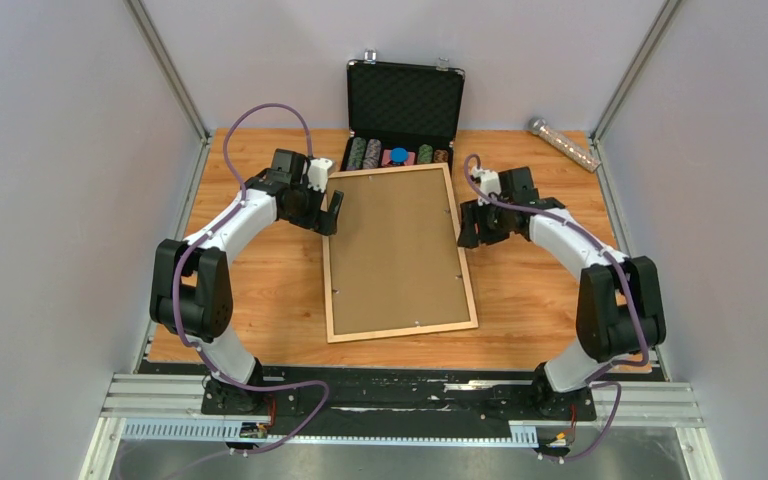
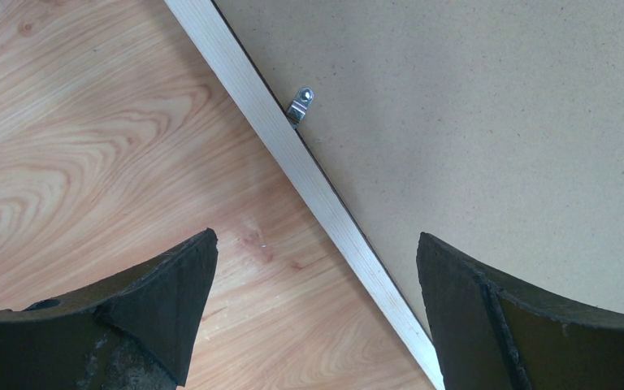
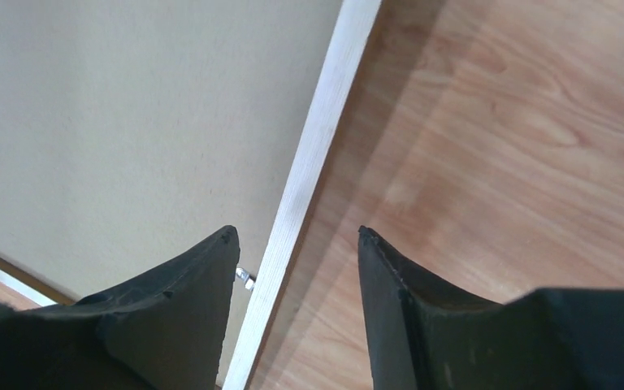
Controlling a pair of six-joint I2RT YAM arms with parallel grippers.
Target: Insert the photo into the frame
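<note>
Two grippers flank the frame (image 1: 400, 333), which lies back-up in the middle of the table (image 1: 260, 300), its brown backing panel (image 1: 395, 250) set inside the rails. Left gripper (image 1: 331, 213) hangs over the left rail near the far corner, fingers spread wide, the rail running between them, a small metal clip (image 2: 301, 104) just beyond. Right gripper (image 1: 470, 226) mirrors it over the right rail, fingers parted too, grasping nothing. An open black chip case (image 1: 405, 100) sits just behind the frame's far rail.
</note>
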